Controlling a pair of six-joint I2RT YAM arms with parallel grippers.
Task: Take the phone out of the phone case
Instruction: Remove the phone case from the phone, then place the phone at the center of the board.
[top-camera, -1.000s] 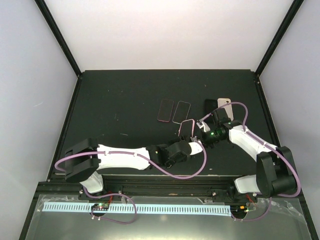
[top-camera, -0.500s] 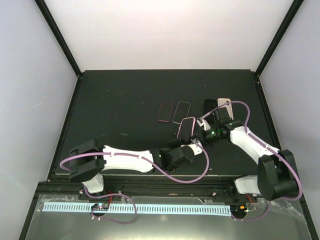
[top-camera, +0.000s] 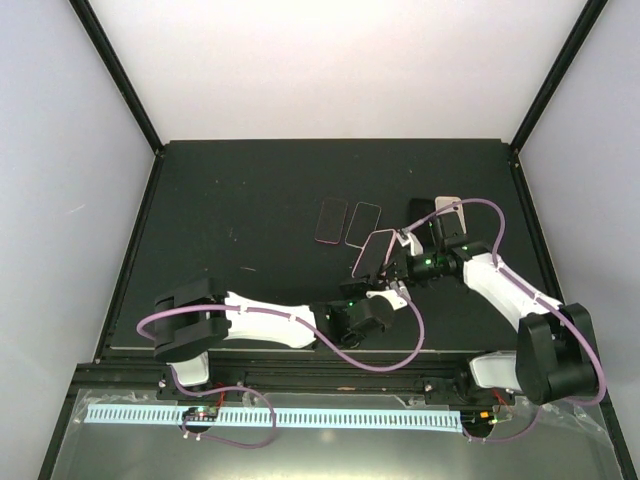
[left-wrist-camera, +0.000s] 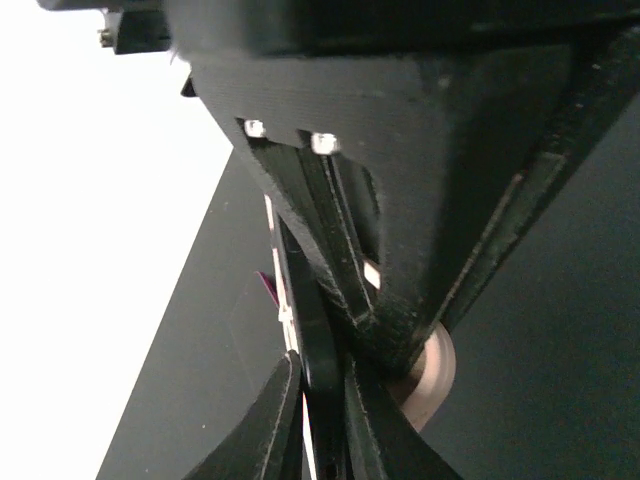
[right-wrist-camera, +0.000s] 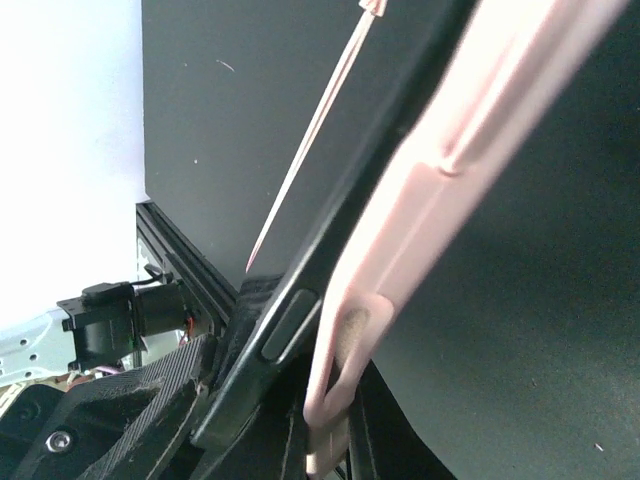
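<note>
The phone hangs tilted above the table, a little toward 3 o'clock from its middle, caught between both arms. The left gripper has its jaws clamped on the phone's thin edge. The right gripper looks pinched on the pink case, whose lower corner stands off the dark phone body. Spare handsets lie flat at 11 o'clock from it, and a pale handset at 2 o'clock.

the left arm lies low, stretched rightward from its base, its pincer pointing away and pinched nearly closed, while the right arm reaches leftward, its pincer likewise clamped tight, just beside the left one.
</note>
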